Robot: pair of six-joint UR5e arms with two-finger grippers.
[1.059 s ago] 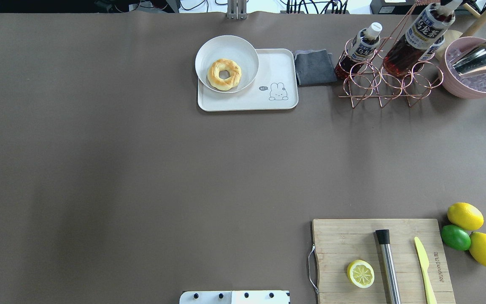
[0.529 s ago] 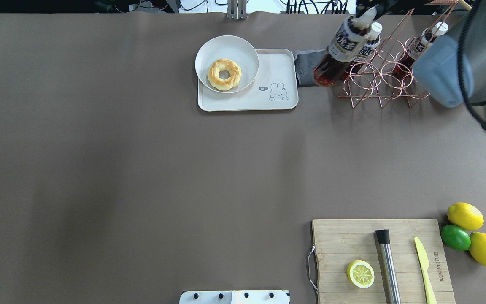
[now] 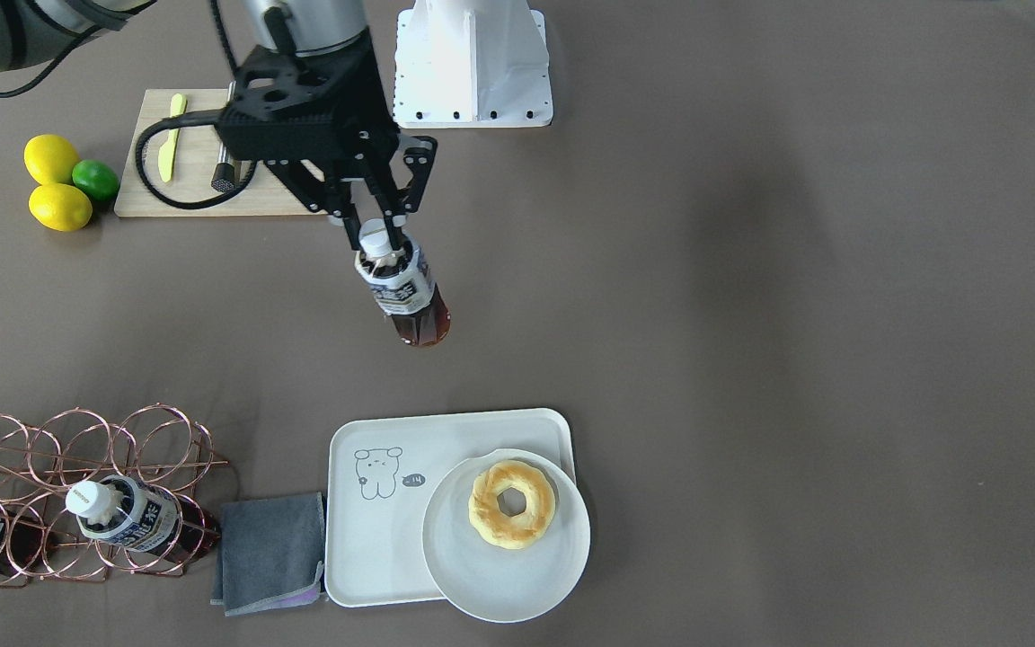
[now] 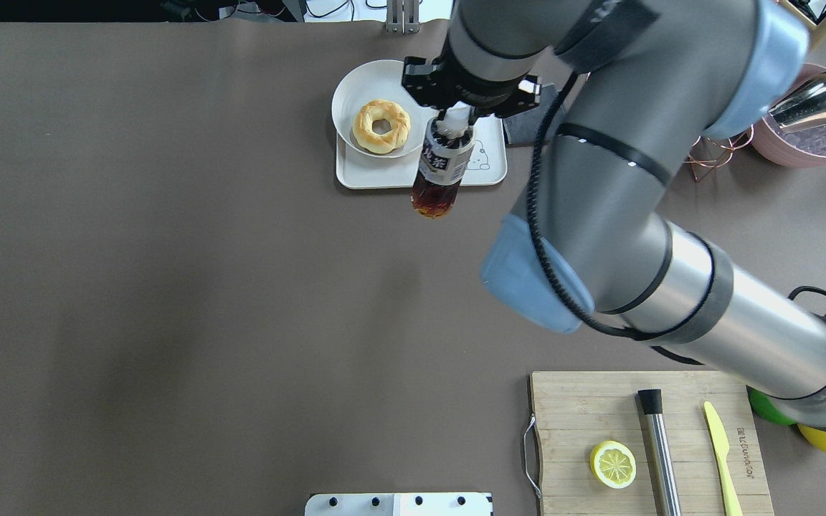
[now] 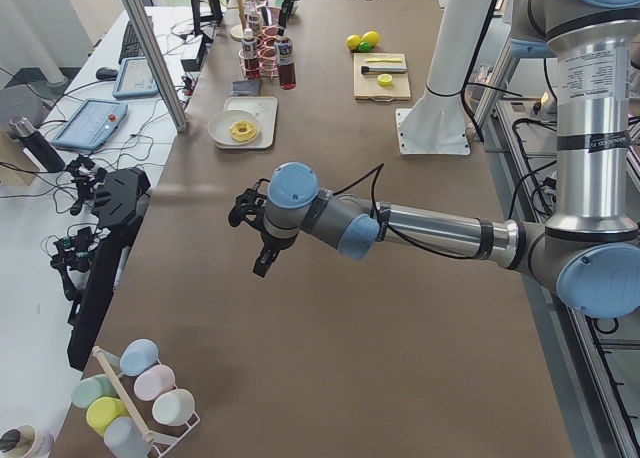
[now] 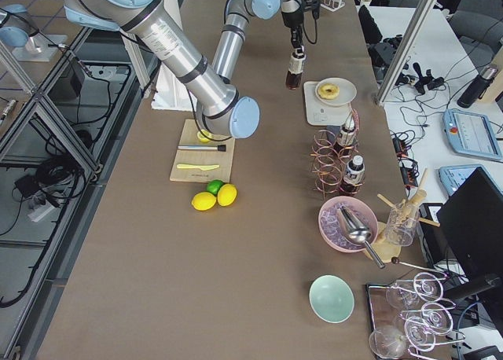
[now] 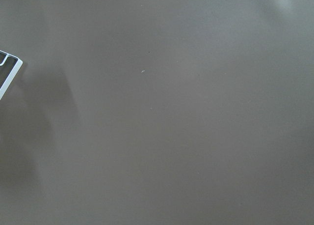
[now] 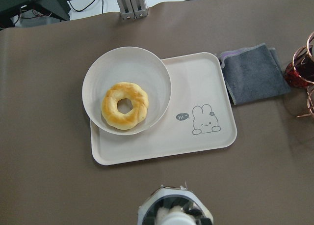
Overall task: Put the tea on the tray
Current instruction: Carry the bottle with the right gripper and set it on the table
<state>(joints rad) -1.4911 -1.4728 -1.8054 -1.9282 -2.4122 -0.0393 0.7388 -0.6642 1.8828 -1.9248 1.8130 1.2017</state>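
Observation:
My right gripper [image 3: 383,235] is shut on the white cap of the tea bottle [image 3: 405,301] and holds it hanging in the air. It also shows in the overhead view [image 4: 438,172] and at the bottom of the right wrist view [image 8: 174,211]. The bottle is on the robot's side of the cream tray [image 3: 374,526], short of its near rim [image 8: 162,154]. The tray's rabbit corner [image 8: 203,119] is bare. My left gripper [image 5: 263,253] hovers over bare table far from the tray. It is wide open.
A white plate [image 3: 517,575] with a doughnut [image 3: 511,503] covers one end of the tray. A grey cloth [image 3: 270,548] lies beside it, then a copper rack [image 3: 77,449] with two alike bottles [image 3: 122,521]. A wooden board [image 4: 599,408] and a pink bowl [image 4: 814,136] stand at the right.
My right arm has swung left from the copper rack with the tea bottle in its grip. The bottle now hangs near the tray's near edge.

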